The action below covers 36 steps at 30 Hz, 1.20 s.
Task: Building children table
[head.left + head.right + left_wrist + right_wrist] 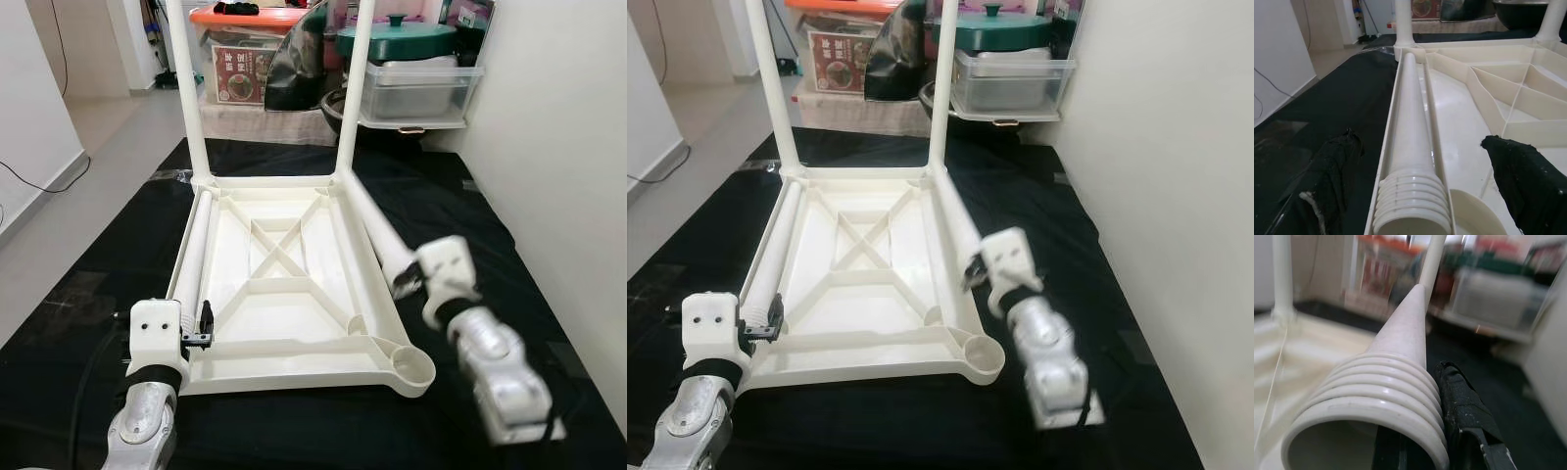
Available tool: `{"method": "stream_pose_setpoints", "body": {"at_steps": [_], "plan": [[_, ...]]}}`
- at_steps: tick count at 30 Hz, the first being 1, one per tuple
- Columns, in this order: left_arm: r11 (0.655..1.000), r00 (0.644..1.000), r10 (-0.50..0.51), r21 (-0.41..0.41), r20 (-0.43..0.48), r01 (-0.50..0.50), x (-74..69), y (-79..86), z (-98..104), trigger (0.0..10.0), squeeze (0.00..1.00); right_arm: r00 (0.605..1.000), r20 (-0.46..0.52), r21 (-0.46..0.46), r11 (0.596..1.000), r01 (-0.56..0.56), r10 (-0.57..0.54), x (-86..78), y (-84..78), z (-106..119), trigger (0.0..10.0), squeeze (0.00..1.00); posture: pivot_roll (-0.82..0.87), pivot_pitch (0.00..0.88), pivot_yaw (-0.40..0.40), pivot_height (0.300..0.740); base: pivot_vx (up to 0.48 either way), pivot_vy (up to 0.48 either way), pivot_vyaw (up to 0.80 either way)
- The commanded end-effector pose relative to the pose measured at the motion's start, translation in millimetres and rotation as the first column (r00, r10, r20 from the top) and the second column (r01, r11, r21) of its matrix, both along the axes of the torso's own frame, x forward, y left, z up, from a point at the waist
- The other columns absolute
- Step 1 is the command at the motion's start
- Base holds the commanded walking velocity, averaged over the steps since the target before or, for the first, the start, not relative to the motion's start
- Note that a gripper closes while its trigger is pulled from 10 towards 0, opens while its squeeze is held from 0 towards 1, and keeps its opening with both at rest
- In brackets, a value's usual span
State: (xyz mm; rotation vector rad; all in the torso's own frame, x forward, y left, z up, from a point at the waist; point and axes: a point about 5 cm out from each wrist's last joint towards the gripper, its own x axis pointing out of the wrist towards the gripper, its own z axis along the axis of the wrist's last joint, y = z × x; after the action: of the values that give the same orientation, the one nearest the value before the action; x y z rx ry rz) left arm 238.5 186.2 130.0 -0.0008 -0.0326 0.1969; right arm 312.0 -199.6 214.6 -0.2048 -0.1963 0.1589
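Leg probably angled away, gripped.

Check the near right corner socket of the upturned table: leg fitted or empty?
Empty. The near right socket shows an open round hole, while the right gripper holds a loose leg beside the tabletop.

A cream plastic children's table top lies upside down on a black mat, ribbed underside up with a cross brace in the middle. Two legs stand screwed into its far corners. A loose leg lies along the edge between the left gripper's spread fingers, threaded end nearest them. The right gripper grips another leg at its threaded end, above the empty near socket.
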Motion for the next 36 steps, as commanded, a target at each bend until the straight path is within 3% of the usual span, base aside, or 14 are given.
{"method": "stream_pose_setpoints", "body": {"at_steps": [1,5,6,7,10,12,17,19,20,21,23,27,30,36], "plan": [[1.0,1.0,-0.005,-0.028,-0.009,0.005,1.0,-0.3,-1.8,10.0,0.0,1.0,0.018,0.027,1.0,-0.013,0.013,-2.0,-3.6,3.0,0.0,0.0,0.07,0.0,-0.056,0.74,0.0,0.0,0.0],[0.995,1.0,-0.01,-0.095,0.005,0.01,0.9,0.8,-0.1,10.0,0.0,0.997,0.031,0.047,0.997,-0.068,0.066,-4.8,-12.6,13.4,0.0,0.0,0.06,0.0,-0.05,0.74,0.0,0.0,0.0],[0.976,0.999,-0.025,-0.217,0.026,0.03,1.2,0.2,2.7,10.0,0.0,0.978,0.025,0.083,0.975,-0.208,0.207,-12.6,-12.3,18.1,0.0,0.0,0.06,0.0,-0.049,0.74,0.0,0.0,0.0],[0.976,0.999,-0.025,-0.217,0.026,0.03,1.2,0.2,2.7,10.0,0.0,0.978,0.025,0.083,0.975,-0.208,0.207,-12.6,-12.3,18.1,0.0,0.0,0.06,0.0,-0.049,0.74,0.0,0.0,0.0],[0.798,0.984,-0.084,-0.58,0.16,0.162,2.7,-2.6,19.1,10.0,0.0,0.793,-0.059,0.163,0.79,-0.591,0.606,-38.8,24.8,-1.3,0.0,0.0,0.09,0.0,-0.072,0.74,0.0,0.0,0.0],[0.756,0.977,-0.086,-0.626,0.193,0.19,3.1,-2.2,23.4,10.0,0.0,0.752,-0.08,0.177,0.752,-0.636,0.655,-43.0,33.9,-8.7,0.0,0.0,0.09,0.0,-0.072,0.74,0.0,0.0,0.0],[0.706,0.967,-0.098,-0.669,0.234,0.233,4.1,-1.8,28.3,10.0,0.0,0.704,-0.096,0.198,0.706,-0.68,0.704,-46.9,43.8,-16.0,0.0,0.0,0.09,0.0,-0.074,0.74,0.0,0.0,0.0],[0.563,0.921,-0.147,-0.735,0.361,0.378,9.1,-1.8,42.5,10.0,0.0,0.608,-0.087,0.287,0.605,-0.743,0.789,-50.9,58.0,-25.8,0.0,0.0,0.1,0.0,-0.08,0.74,0.0,0.0,0.0],[0.563,0.921,-0.147,-0.735,0.361,0.378,9.1,-1.8,42.5,10.0,0.0,0.608,-0.087,0.287,0.605,-0.743,0.789,-50.9,58.0,-25.8,0.0,0.0,0.1,0.0,-0.08,0.74,0.0,0.0,0.0],[0.509,0.9,-0.166,-0.747,0.403,0.428,11.8,-2.7,47.2,10.0,0.0,0.573,-0.073,0.323,0.563,-0.761,0.816,-52.1,60.9,-27.2,0.0,0.0,0.1,0.0,-0.078,0.74,0.0,0.0,0.0],[0.47,0.891,-0.166,-0.76,0.423,0.449,15.0,-3.6,49.3,10.0,0.0,0.55,-0.063,0.346,0.535,-0.771,0.833,-53.1,60.7,-27.7,0.0,0.0,0.09,0.0,-0.075,0.74,0.0,0.0,0.0],[0.445,0.883,-0.172,-0.765,0.437,0.466,16.5,-5.3,50.6,10.0,0.0,0.538,-0.058,0.357,0.521,-0.775,0.841,-53.9,59.5,-27.8,0.0,0.0,0.09,0.0,-0.075,0.74,0.0,0.0,0.0],[0.38,0.844,-0.193,-0.755,0.501,0.535,16.6,-9.7,59.4,10.0,0.0,0.523,-0.082,0.4,0.509,-0.763,0.848,-56.1,52.7,-37.1,0.0,0.0,0.09,0.0,-0.071,0.74,0.0,0.0,0.0],[0.335,0.864,-0.15,-0.797,0.481,0.503,24.1,4.1,53.1,10.0,0.0,0.451,-0.026,0.488,0.405,-0.773,0.892,-66.7,51.2,-38.0,0.0,0.0,0.08,0.0,-0.073,0.74,0.0,0.0,0.0]]}}
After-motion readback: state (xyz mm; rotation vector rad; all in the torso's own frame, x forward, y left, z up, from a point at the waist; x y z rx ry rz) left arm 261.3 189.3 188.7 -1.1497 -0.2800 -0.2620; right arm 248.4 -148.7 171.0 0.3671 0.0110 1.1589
